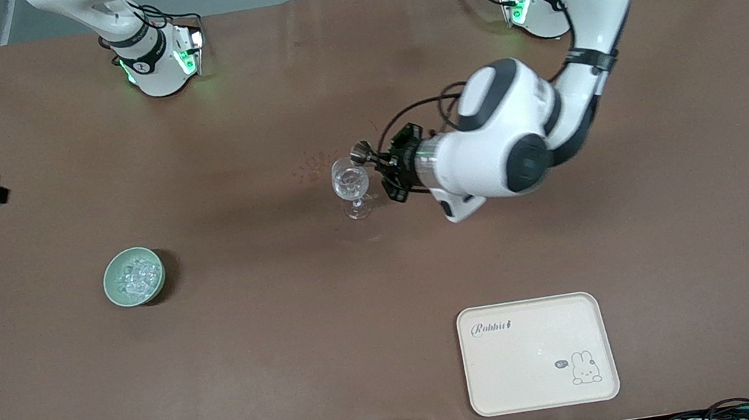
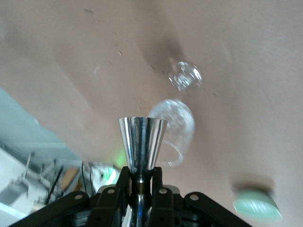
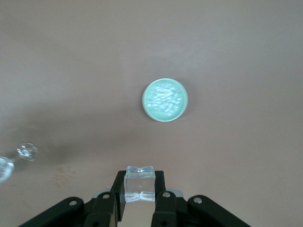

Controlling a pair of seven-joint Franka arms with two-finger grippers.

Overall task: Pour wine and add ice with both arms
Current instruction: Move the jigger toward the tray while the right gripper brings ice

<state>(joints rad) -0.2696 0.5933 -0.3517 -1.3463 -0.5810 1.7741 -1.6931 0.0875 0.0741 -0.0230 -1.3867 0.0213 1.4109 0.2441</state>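
The left gripper (image 1: 379, 165) clasps a steel jigger (image 1: 361, 151), tipped beside the stemmed glass (image 1: 350, 182) mid-table; the right gripper (image 3: 140, 201), high above the table, pinches one ice cube (image 3: 139, 183). The ice (image 1: 139, 274) fills a green bowl (image 1: 114, 285) toward the right arm's end.

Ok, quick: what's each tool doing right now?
Left tool: shut on a metal jigger, beside the wine glass.
Right tool: shut on an ice cube, high above the table.
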